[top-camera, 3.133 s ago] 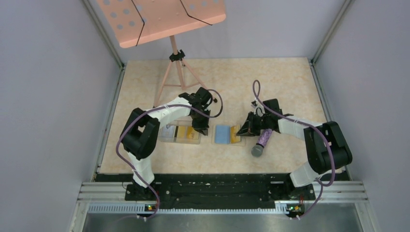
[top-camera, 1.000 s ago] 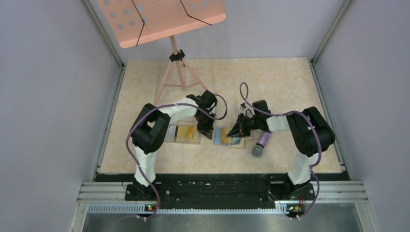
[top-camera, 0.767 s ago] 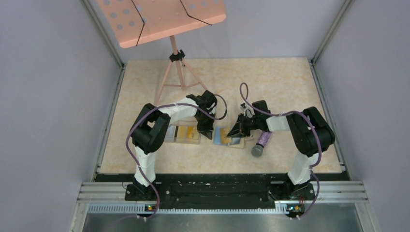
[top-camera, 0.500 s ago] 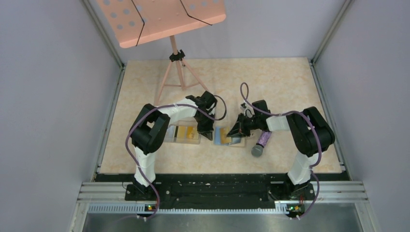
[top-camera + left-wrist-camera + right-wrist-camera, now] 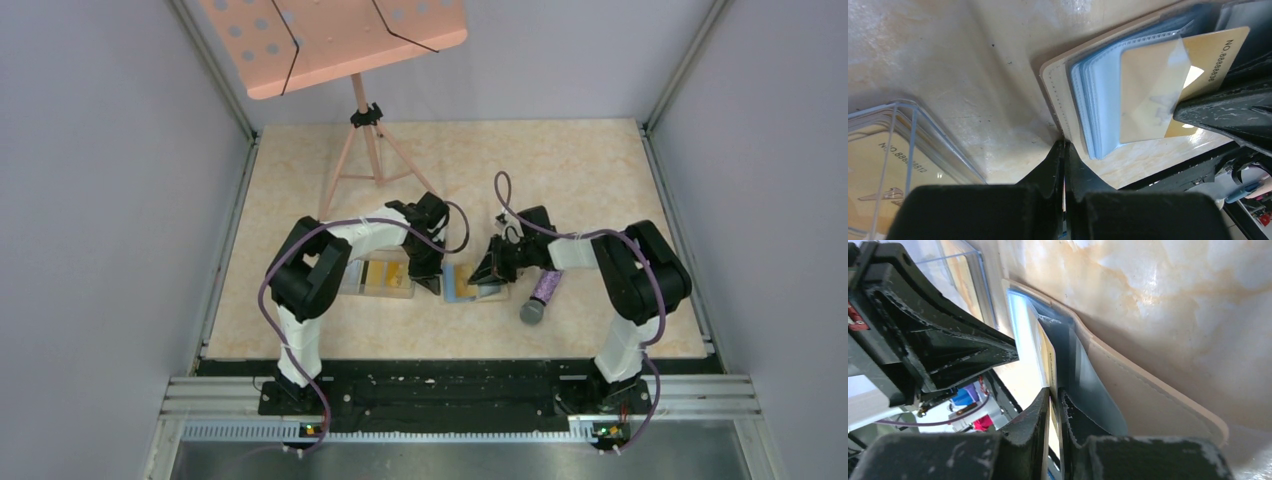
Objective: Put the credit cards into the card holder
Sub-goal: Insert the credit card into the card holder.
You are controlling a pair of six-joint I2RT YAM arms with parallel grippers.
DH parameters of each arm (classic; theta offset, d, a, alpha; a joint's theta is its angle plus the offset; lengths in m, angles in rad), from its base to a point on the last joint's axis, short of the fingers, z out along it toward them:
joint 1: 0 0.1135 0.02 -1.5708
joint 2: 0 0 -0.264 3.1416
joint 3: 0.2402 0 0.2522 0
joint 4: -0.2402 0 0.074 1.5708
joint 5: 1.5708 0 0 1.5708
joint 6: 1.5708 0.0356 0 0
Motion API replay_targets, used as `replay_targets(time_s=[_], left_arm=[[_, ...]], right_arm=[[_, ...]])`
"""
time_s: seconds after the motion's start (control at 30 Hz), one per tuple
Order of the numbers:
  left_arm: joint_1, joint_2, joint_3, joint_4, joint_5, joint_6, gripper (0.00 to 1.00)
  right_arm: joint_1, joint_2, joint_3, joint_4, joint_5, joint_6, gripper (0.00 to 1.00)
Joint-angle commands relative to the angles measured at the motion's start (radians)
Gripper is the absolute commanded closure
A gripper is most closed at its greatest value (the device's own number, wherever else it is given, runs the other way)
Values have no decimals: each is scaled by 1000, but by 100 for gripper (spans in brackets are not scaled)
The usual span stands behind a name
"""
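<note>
The card holder [image 5: 458, 287] lies open on the table with its light blue sleeves up, tan cover [image 5: 1054, 90] underneath. My right gripper [image 5: 483, 274] is shut on a gold-yellow credit card [image 5: 1148, 80], which sits partly inside a clear sleeve; its numbered end sticks out. The right wrist view shows the card's edge [image 5: 1047, 360] between my fingers [image 5: 1054, 392] and the tan cover [image 5: 1148, 395] curling up. My left gripper [image 5: 432, 283] is shut, its tips [image 5: 1064, 145] resting on the holder's left tan edge. Other gold cards lie in a clear box [image 5: 375, 277].
The clear plastic box [image 5: 898, 145] stands just left of the holder, close to my left fingers. A purple microphone [image 5: 540, 293] lies right of the holder, under my right arm. A pink music stand [image 5: 360, 130] stands at the back left.
My left gripper moved from the clear box to the holder's left edge. My right gripper moved left with the card, over the holder's right half. In the last second both barely shifted.
</note>
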Motion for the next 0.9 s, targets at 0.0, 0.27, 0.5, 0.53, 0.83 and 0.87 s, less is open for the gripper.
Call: replay_targets(time_s=[0.0,0.27,0.5,0.53,0.83,0.87], left_arm=[[-13,5,23,-14,-2,15,100],[-13,24,49,-27,-5,25,100],[-14,35,72,-36,-5,32,100],[-13,38,77,-38,-5,33,100],[-11,20,95,-3,29,29,100],[-10,14,95,1,30,26,98]], right_arm=[[36,-7,59,-135,62,-73,86],[47,-34,161,-331,152,-139,63],[81,-61,242,-478,241,-194,52],[85,-64,253,-492,250,-204,50],[95,-143,262,-512,219,-194,30],[95,-150,260,-510,215,-189,28]])
